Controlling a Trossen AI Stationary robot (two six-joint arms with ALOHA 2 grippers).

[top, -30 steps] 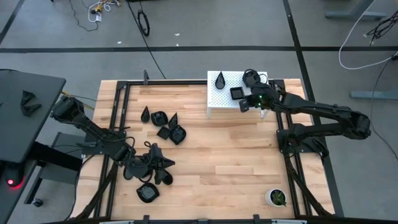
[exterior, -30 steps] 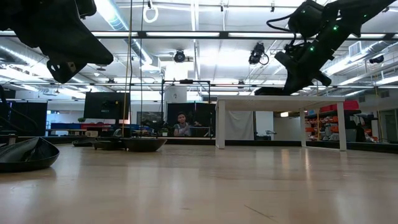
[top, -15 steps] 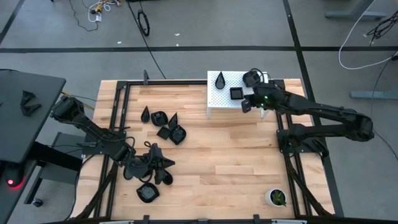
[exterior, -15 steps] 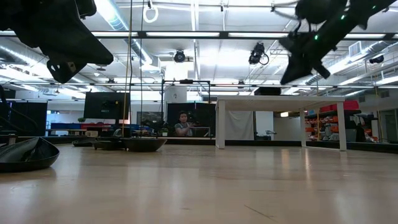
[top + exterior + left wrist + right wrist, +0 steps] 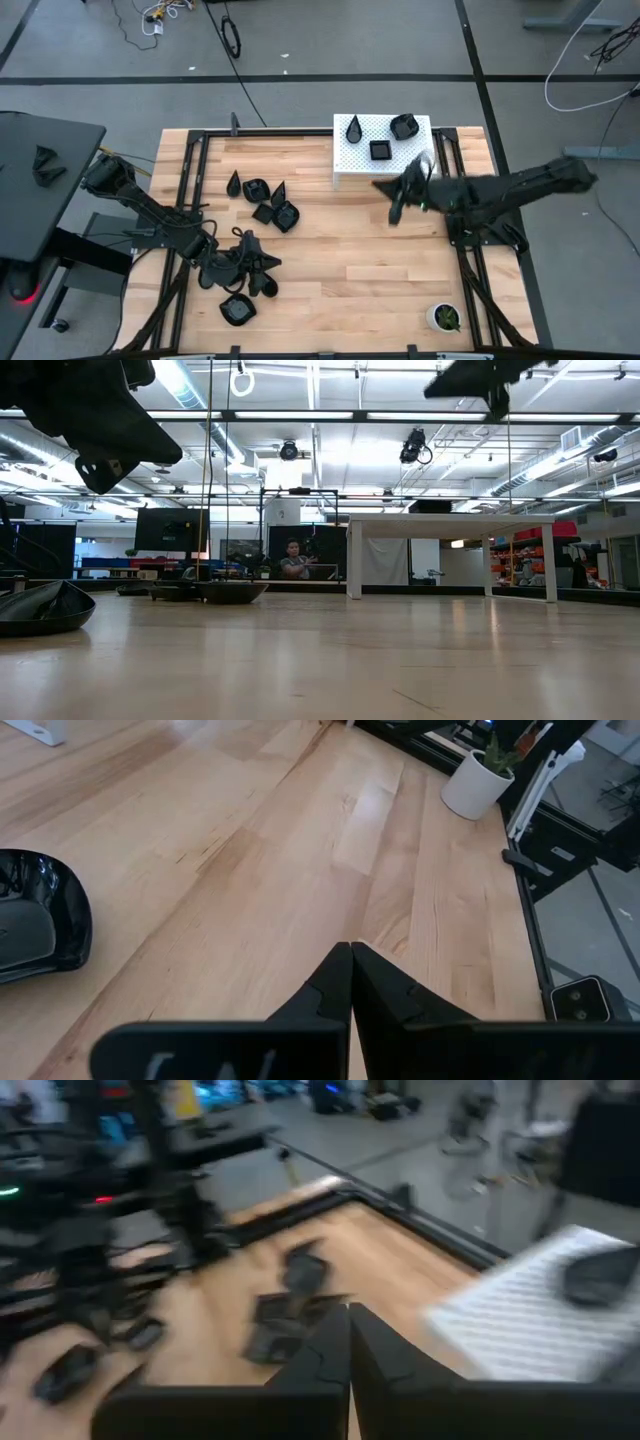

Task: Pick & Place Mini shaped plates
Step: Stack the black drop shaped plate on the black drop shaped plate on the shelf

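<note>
Though motion blur smears the right gripper [image 5: 396, 206], its fingers meet, empty, at six o'clock of the white stand [image 5: 350, 165] bearing three mini shaped plates [image 5: 379, 150]. The left gripper [image 5: 351, 963], pinched shut and empty, rests low among plates at seven o'clock.

glossy black mini shaped plates [image 5: 380, 150] on white perforated stand [image 5: 352, 163].

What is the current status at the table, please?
Right gripper shut, empty, beside the white stand. Left gripper shut, empty, near-left. Three plates on stand, rest on table. Nothing in the way.
</note>
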